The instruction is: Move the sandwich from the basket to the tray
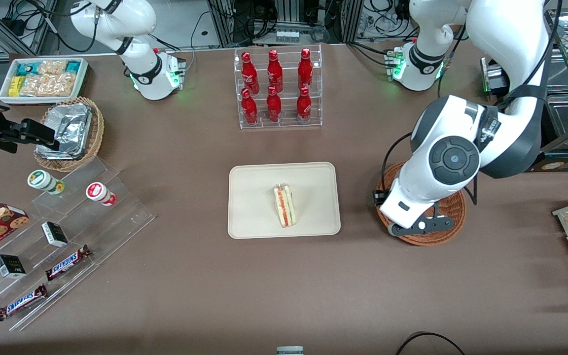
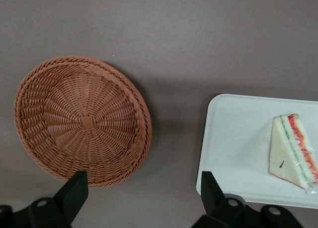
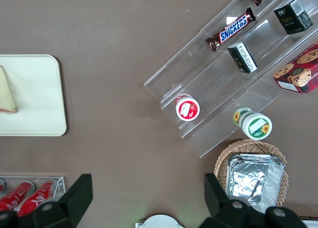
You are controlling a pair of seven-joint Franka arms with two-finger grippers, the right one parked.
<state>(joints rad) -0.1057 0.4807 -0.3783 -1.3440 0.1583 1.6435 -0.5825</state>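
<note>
The small triangular white-bread sandwich (image 1: 284, 205) with red and green filling sits on the flat cream rectangular tray (image 1: 254, 197). Beside it, the round reddish-brown wicker basket (image 2: 82, 119) looks empty. The left gripper (image 2: 144, 190) hangs over the basket's edge, fingers spread, gripping nothing

Sandwich (image 1: 284, 205): triangular wedge, white bread, red and green layers, lying on cream tray (image 1: 254, 217). Reddish-brown wicker basket (image 2: 82, 121) beside tray, toward working arm's end, holding nothing.
</note>
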